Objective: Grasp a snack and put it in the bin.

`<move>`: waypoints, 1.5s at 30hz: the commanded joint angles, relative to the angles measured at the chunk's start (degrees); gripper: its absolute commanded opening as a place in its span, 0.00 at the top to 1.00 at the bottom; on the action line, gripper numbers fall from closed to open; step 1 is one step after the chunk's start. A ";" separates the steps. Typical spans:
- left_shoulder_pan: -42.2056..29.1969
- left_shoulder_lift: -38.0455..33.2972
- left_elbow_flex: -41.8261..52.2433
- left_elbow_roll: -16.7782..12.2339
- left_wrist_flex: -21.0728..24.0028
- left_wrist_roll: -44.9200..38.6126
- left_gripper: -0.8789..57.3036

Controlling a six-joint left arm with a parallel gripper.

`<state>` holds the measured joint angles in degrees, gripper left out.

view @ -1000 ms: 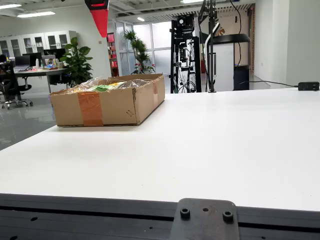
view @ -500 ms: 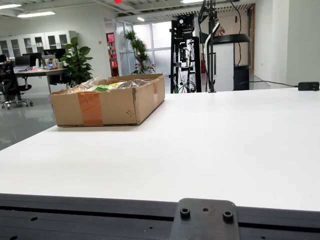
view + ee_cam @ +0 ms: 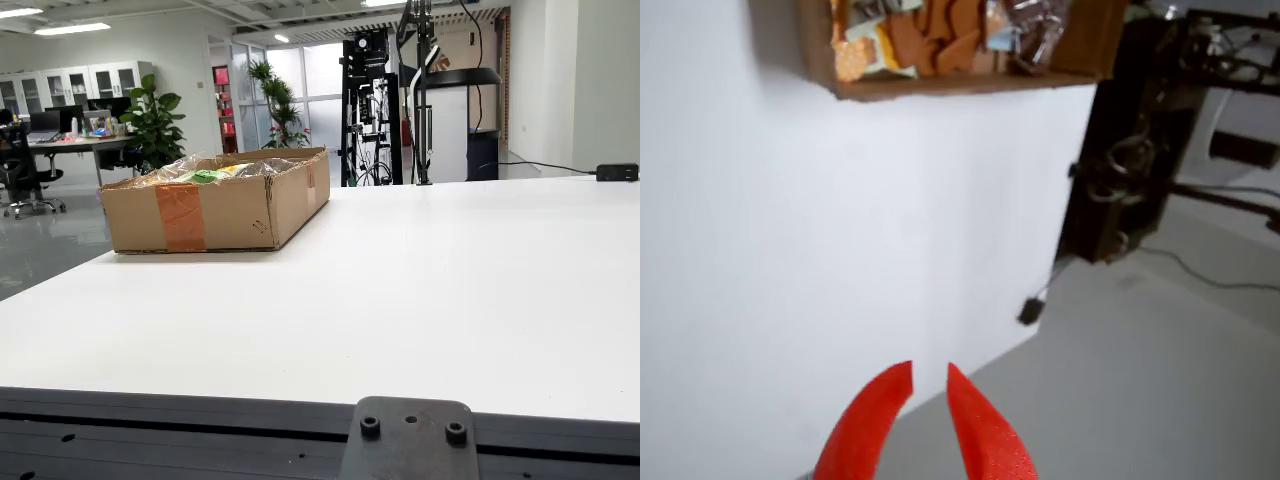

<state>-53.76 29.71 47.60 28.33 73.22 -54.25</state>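
Note:
A shallow cardboard box (image 3: 215, 205) with orange tape stands on the white table (image 3: 450, 300), at its far left in the side view. Several wrapped snacks (image 3: 205, 175) fill it, some in clear crinkled film. The view that rides on the gripper shows the same box (image 3: 960, 86) at the top edge, with orange and pale snack packets (image 3: 940, 35) inside. My gripper (image 3: 929, 372) hovers well short of the box, above the table's edge. Its two red fingers (image 3: 875, 420) stand a narrow gap apart with nothing between them. The side view does not show the gripper.
The table's edge (image 3: 940, 370) runs diagonally in the gripper view, with grey floor to its right. A black equipment rack (image 3: 1120, 170) and cables stand past that edge. The side view shows a black power adapter (image 3: 617, 172) at the table's far right and a metal bracket (image 3: 410, 440) in front.

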 commanded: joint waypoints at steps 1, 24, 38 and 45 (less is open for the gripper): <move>-2.70 -0.82 1.45 -0.23 -0.04 0.02 0.89; -13.83 -11.12 18.32 -6.68 -0.56 1.49 0.96; -17.18 -8.65 16.62 -11.24 -5.80 9.46 0.98; -17.44 -3.97 10.46 -17.30 -5.87 19.50 0.98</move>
<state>-71.08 24.09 60.33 12.73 66.99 -38.21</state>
